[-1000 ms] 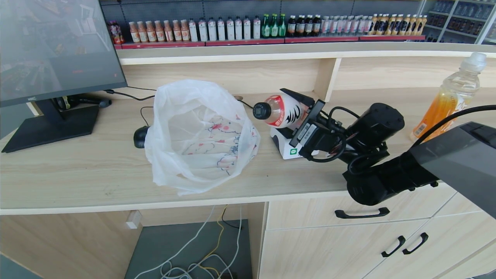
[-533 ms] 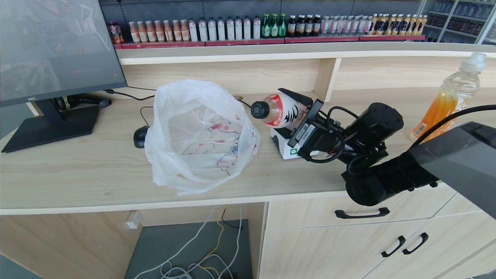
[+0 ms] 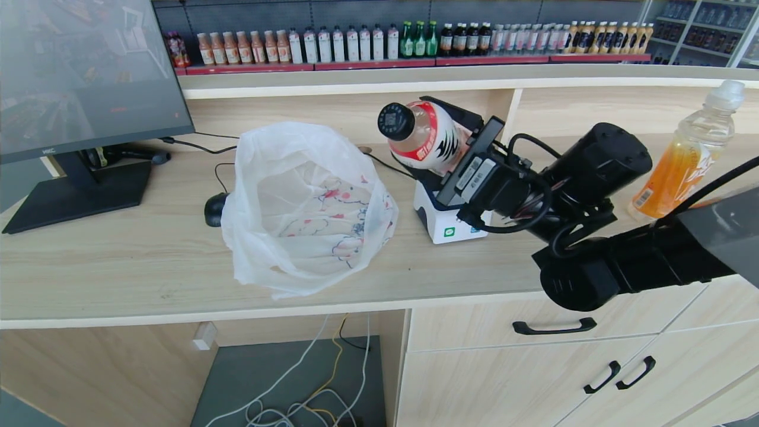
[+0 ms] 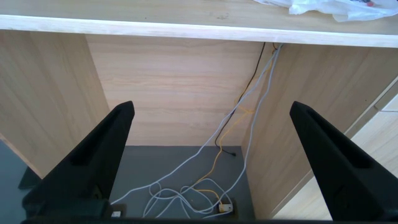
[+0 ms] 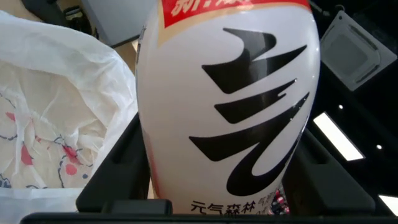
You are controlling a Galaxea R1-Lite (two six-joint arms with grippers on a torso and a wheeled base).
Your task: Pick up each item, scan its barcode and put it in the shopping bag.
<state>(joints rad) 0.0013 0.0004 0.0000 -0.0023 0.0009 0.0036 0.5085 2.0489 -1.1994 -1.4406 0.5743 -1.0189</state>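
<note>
**Bottle clear of the scanner, bag mouth to its left**

I have the right tool closed on the belly of the white-and-red drink bottle, its jaws on either side of the label. The bottle hangs in the air above the white barcode scanner, not touching it. Its long axis runs from the tool out to the black cap, which points up and toward the robot's left. That is the side where the shopping bag stands open on the table, just beside the scanner. As I judge it, the next move is a lift up and to the right, away from the bag, turning the bottle upright. The right arm is the only one placed for it. My left tool hangs wide open and empty, below the table edge and facing the cables under it. A second bottle of orange drink waits upright, well apart on the far right.

Against half a second ago, the bottle and right tool sit clearly higher. Then they lay low, right over the scanner, and the cap now tips up more steeply. The bag, scanner and orange bottle have not shifted
</note>
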